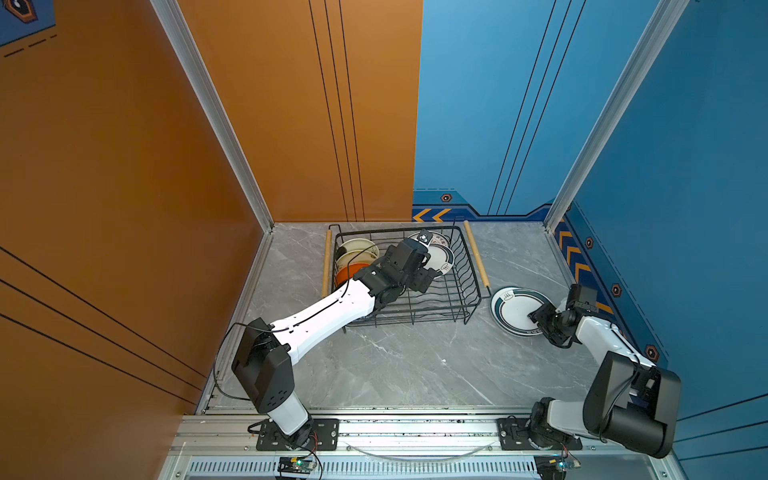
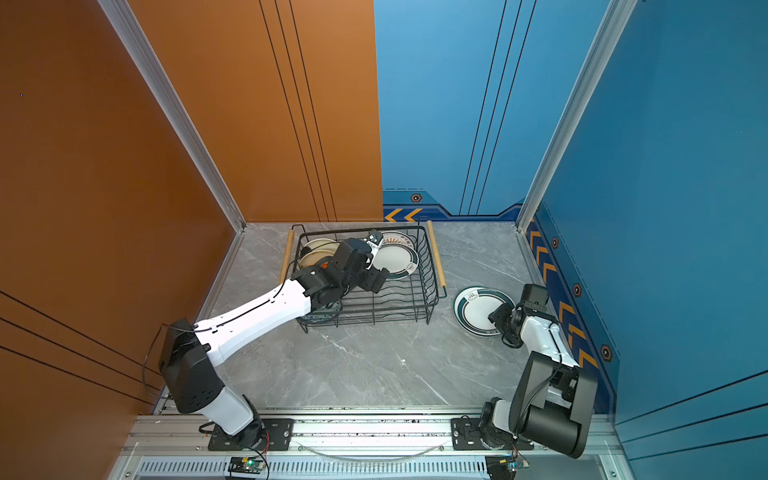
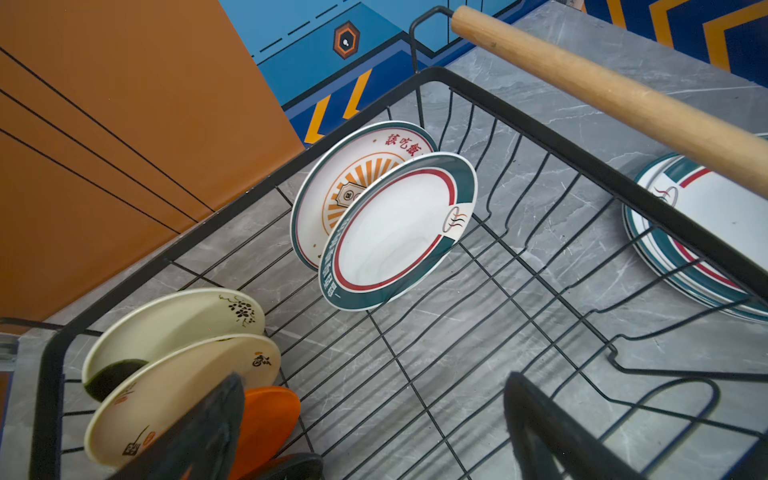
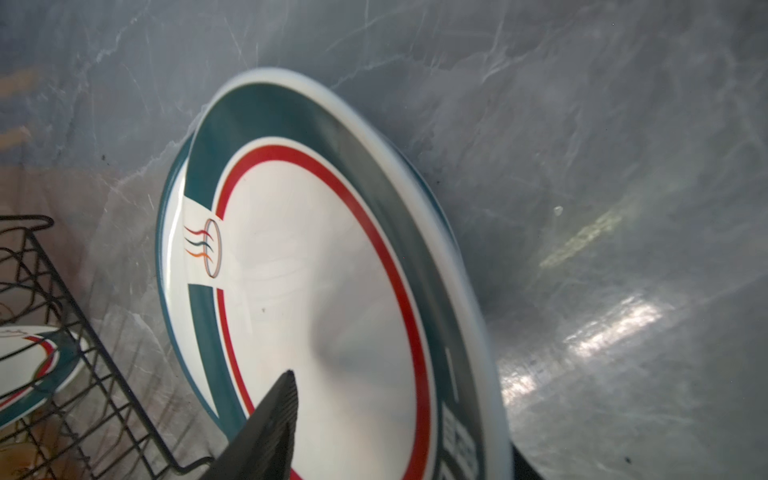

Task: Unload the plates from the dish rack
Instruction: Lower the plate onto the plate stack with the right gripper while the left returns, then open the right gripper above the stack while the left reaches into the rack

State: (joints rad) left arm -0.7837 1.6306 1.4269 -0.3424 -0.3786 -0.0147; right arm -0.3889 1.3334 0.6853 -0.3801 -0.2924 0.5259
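Observation:
The black wire dish rack (image 1: 471,270) (image 2: 432,286) stands at the back of the table. Two plates stand in its far right corner: a white plate with a teal rim and red ring (image 3: 395,232) (image 1: 440,255) in front of a sunburst plate (image 3: 353,183). Cream plates (image 3: 166,328) and an orange one (image 3: 266,419) stand at its left end. My left gripper (image 3: 380,419) (image 1: 428,259) hangs open above the rack, with only wire floor between its fingers. To the right of the rack, a stack of teal-rimmed plates (image 1: 515,309) (image 4: 316,270) lies on the table. My right gripper (image 4: 403,415) (image 1: 536,316) is open astride the top plate's near edge, and that plate looks tilted and blurred.
The rack's wooden handles (image 1: 477,257) (image 1: 327,262) stick out at both ends; the right one (image 3: 602,91) lies close to the plate stack. The blue wall (image 1: 623,270) is just behind my right arm. Grey marble table (image 1: 415,365) stretches in front of the rack.

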